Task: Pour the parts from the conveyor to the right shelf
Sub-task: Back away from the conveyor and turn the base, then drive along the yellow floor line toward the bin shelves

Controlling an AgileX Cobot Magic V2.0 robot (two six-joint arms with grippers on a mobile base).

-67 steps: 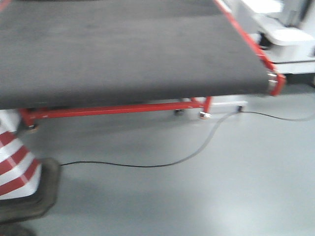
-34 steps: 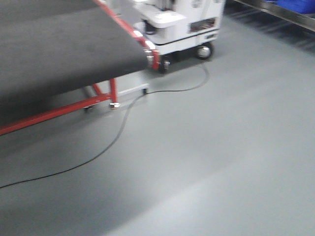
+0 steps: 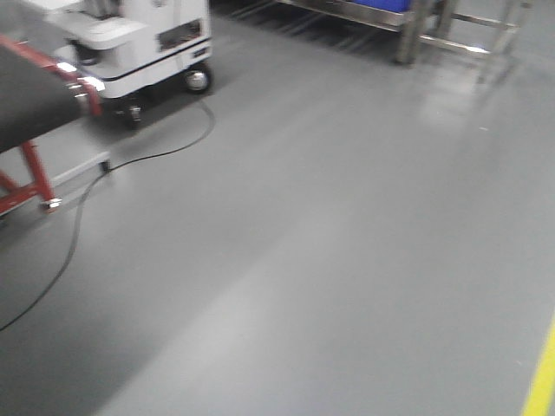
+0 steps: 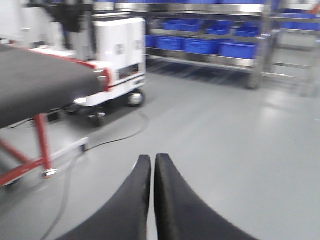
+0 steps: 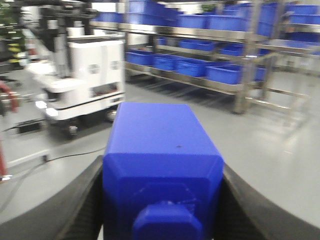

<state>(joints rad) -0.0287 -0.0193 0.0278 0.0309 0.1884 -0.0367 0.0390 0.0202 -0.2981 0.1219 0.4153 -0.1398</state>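
The blue block (image 5: pixel 162 165) sits clamped between the right gripper's (image 5: pixel 162 210) dark fingers (image 5: pixel 80 210), stud end toward the camera and cut off by the frame's bottom edge. Ahead and right of it stands the steel shelf (image 5: pixel 210 34) of blue crates (image 5: pixel 227 74); ahead-left, a white cart (image 5: pixel 87 75) whose panel markings are too blurred to read. The left gripper (image 4: pixel 151 162) is closed on nothing, the conveyor (image 4: pixel 40 85) up to its left.
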